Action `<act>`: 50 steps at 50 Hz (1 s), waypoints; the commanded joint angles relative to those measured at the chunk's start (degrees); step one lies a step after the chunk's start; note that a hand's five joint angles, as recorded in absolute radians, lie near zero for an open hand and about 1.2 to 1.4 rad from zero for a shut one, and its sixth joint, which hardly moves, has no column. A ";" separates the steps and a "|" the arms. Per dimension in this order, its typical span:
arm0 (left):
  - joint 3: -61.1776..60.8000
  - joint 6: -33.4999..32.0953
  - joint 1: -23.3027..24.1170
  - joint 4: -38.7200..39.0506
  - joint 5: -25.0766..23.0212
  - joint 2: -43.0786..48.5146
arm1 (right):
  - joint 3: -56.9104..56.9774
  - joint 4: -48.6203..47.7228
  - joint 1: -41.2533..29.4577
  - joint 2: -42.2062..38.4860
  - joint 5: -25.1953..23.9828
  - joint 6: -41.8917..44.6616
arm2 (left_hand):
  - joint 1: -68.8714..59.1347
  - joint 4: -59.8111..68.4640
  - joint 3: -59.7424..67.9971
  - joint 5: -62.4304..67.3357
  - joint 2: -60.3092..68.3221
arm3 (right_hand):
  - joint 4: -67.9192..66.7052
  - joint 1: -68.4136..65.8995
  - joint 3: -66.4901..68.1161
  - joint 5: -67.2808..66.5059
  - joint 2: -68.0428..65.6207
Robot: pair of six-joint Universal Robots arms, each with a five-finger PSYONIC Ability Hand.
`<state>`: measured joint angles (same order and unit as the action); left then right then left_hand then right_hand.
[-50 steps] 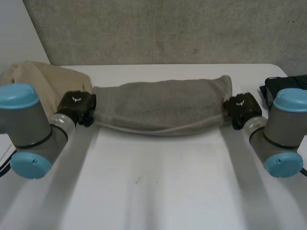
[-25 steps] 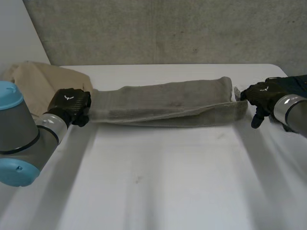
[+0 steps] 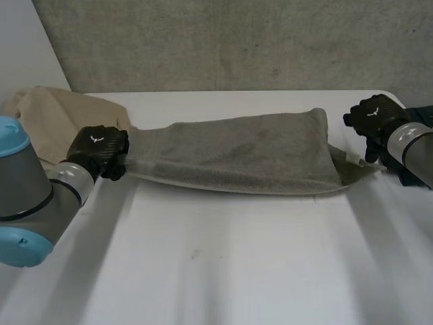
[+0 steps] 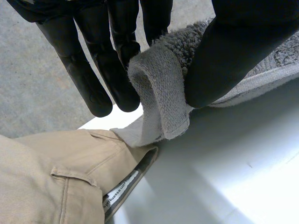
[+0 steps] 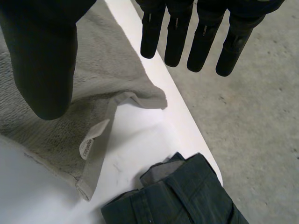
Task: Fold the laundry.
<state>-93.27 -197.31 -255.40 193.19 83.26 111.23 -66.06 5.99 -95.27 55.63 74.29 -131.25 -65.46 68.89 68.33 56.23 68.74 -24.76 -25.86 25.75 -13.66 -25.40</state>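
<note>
Left hand [image 4: 229, 51] is clamped on one short end of the grey towel [image 3: 243, 152]: I see the hem rolled up and pinched between the thumb and the fingers. The towel lies doubled lengthwise, a long band stretched across the far half of the white surface [image 3: 223, 257]. At its other end the lower layer pokes out past the upper one, and its corner and label [image 5: 88, 144] lie flat and uncovered. Right hand [image 5: 205, 32] hovers just above that corner with fingers straight and spread from the thumb, holding nothing.

I judge the lengthwise fold to be unfinished and straightening its near edge to be next. That calls for my right hand to come down and take both layers at its end together, squaring the stray corner first, then hold that end out to the right, pulling the towel taut between both hands.

Beige trousers [image 4: 51, 177] lie just beside the left hand, touching the towel's end, and a dark folded garment [image 5: 187, 196] sits near the right. I must keep both out of the fold.
</note>
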 commanded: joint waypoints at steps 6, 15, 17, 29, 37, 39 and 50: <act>0.37 0.26 -0.27 0.00 -0.03 -0.05 | -5.74 4.74 3.78 2.37 -4.14 -0.76 | -14.54 11.11 11.67 13.77 11.26 | -1.73 -0.63 0.73 -2.83 -1.09; 1.07 1.58 -0.27 0.00 -0.03 0.30 | -12.95 -4.22 5.89 1.85 -7.75 1.96 | -14.54 11.11 11.67 13.77 11.26 | -1.90 -0.80 0.90 -2.99 -1.25; 1.07 1.75 -0.27 0.00 -0.03 0.30 | -13.57 -6.77 5.80 0.80 -8.02 1.96 | -14.54 11.11 11.67 13.77 11.26 | -3.07 -1.97 2.08 -4.17 -2.43; 1.33 2.11 -0.62 -3.16 0.32 -0.40 | -11.99 -17.31 3.52 -7.46 -6.97 0.91 | -14.54 11.11 11.67 13.77 11.26 | -11.12 -10.02 10.12 -12.22 -10.48; 1.33 2.28 -0.89 -6.15 0.59 -1.02 | -10.93 -22.16 3.60 -9.76 -5.91 -1.91 | -14.54 11.11 11.67 13.77 11.26 | -55.13 -54.04 54.14 -56.23 -54.49; 1.16 2.28 -0.97 -7.12 0.59 -1.72 | -11.28 -22.07 4.13 -8.88 -5.56 -2.17 | -14.54 11.11 11.67 13.77 11.26 | -55.24 -54.14 54.25 -56.34 -54.60; -1.74 -0.25 -1.41 -23.95 1.29 -8.30 | -22.16 -3.57 10.89 7.27 -7.58 2.98 | -14.54 11.11 11.67 13.77 11.26 | -55.24 -54.14 54.25 -56.34 -54.60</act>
<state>-93.16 -195.52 -256.80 179.44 84.02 106.13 -82.76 -9.48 -87.68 54.70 67.29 -133.15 -65.46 68.89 68.33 56.23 68.74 -68.47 -64.80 67.96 -56.57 -67.65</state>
